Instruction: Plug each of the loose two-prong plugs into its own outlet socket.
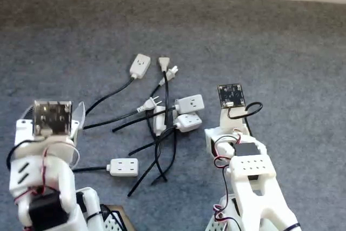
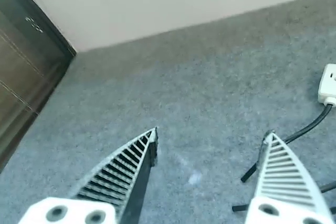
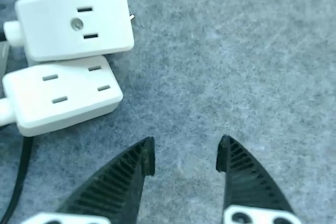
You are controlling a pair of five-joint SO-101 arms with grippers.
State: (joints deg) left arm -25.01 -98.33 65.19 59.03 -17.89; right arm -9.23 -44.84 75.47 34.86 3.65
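Note:
Several white outlet sockets on black cords lie on the grey carpet: one at the back [image 1: 140, 65], a pair side by side in the middle [image 1: 190, 103] [image 1: 188, 121], and one near the front [image 1: 124, 166]. Loose two-prong plugs lie at the back [image 1: 164, 62] [image 1: 172, 72] and mid-left [image 1: 150, 103]. My right gripper [image 3: 186, 153] is open and empty, just off the paired sockets [image 3: 73, 22] [image 3: 60, 95]. My left gripper [image 2: 210, 140] is open and empty over bare carpet, with the back socket [image 2: 328, 83] off to one side.
Black cords [image 1: 159, 155] cross in a tangle between the two arms. The left arm [image 1: 46, 155] stands at the front left, the right arm [image 1: 246, 166] at the front right. A dark cabinet [image 2: 26, 66] and a pale wall border the carpet.

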